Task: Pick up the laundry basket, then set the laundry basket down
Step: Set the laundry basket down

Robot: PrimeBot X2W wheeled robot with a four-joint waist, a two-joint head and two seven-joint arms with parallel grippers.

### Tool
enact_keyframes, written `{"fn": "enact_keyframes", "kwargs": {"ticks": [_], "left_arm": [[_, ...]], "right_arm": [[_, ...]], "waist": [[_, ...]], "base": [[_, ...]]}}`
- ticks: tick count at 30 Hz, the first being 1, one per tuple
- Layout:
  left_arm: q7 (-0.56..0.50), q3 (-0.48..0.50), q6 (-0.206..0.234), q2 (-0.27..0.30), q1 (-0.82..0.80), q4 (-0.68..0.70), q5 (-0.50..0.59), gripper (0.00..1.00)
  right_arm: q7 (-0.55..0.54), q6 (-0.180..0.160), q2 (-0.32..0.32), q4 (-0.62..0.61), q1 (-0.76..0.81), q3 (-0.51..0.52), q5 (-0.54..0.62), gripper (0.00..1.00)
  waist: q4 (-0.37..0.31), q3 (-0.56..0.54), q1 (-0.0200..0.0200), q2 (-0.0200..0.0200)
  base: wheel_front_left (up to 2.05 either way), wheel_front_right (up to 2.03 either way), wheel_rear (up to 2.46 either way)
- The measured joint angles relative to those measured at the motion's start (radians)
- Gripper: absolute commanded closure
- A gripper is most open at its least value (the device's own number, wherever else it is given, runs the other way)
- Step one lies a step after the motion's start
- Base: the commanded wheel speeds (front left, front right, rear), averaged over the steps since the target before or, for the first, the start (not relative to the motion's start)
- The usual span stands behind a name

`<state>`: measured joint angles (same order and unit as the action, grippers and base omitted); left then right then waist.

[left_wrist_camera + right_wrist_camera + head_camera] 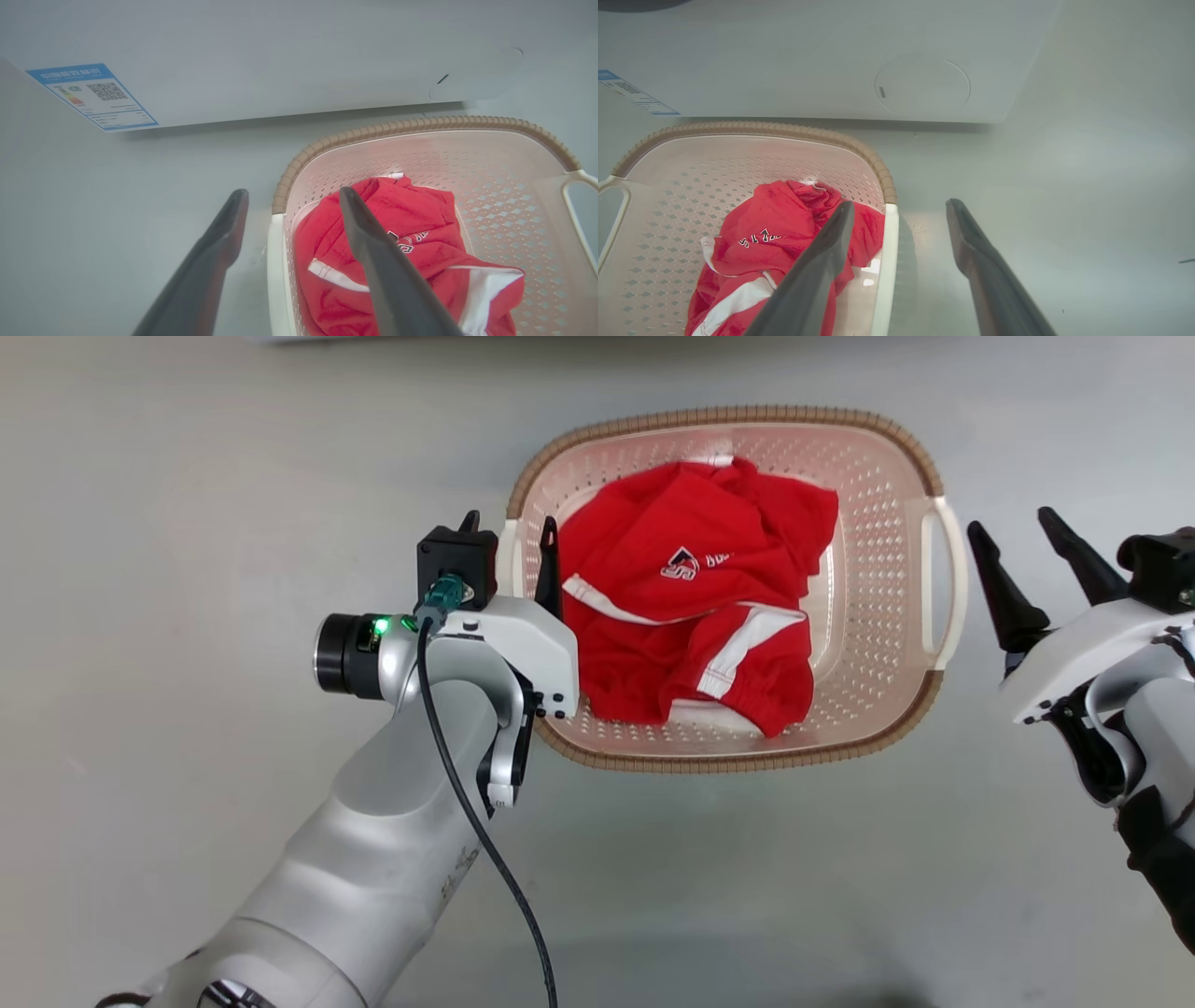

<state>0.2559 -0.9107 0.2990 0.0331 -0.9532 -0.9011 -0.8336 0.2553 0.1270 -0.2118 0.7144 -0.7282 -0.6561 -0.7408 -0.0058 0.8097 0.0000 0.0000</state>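
Note:
The laundry basket (728,416), pale pink with a brown rim and white side handles, stands on the pale floor and holds a red garment (695,588). My left gripper (509,541) is open and straddles the left handle, one finger outside the basket and one inside. In the left wrist view that handle (275,261) runs between the spread fingers of the left gripper (293,195). My right gripper (1016,527) is open and stands just right of the right handle (943,579), apart from it. The right wrist view shows this handle (887,261) below the gap of the right gripper (900,205).
A white washer front (784,56) stands close behind the basket, with a round cover (922,86) and a blue label (93,95). Bare grey floor (187,569) lies on both sides and in front of the basket.

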Motion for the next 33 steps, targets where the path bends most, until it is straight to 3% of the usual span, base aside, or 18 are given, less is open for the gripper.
{"fn": "enact_keyframes", "kwargs": {"ticks": [5,15,24,33], "left_arm": [[0.000,0.088,-0.009,0.000,0.065,0.061,0.077,0.00],[0.000,0.267,-0.086,-0.001,0.257,0.154,0.220,0.00],[0.000,0.465,-0.144,0.038,0.530,0.294,0.315,0.00],[0.000,0.598,-0.180,0.069,0.762,0.442,0.371,0.00]], "right_arm": [[0.000,0.000,-0.006,-0.024,0.043,0.098,0.060,0.00],[0.000,0.000,0.005,-0.142,0.198,0.346,0.241,0.00],[0.000,0.000,0.037,-0.254,0.382,0.432,0.361,0.00],[0.000,0.000,0.064,-0.376,0.570,0.460,0.432,0.00]], "waist": [[0.006,-0.082,0.0000,0.0000],[0.008,-0.298,0.0000,0.0000],[0.002,-0.526,0.0000,0.0000],[-0.004,-0.713,0.0000,0.0000]], "base": [[0.00,0.00,0.00],[0.00,0.00,0.00],[0.00,0.00,0.00],[0.00,0.00,0.00]]}}
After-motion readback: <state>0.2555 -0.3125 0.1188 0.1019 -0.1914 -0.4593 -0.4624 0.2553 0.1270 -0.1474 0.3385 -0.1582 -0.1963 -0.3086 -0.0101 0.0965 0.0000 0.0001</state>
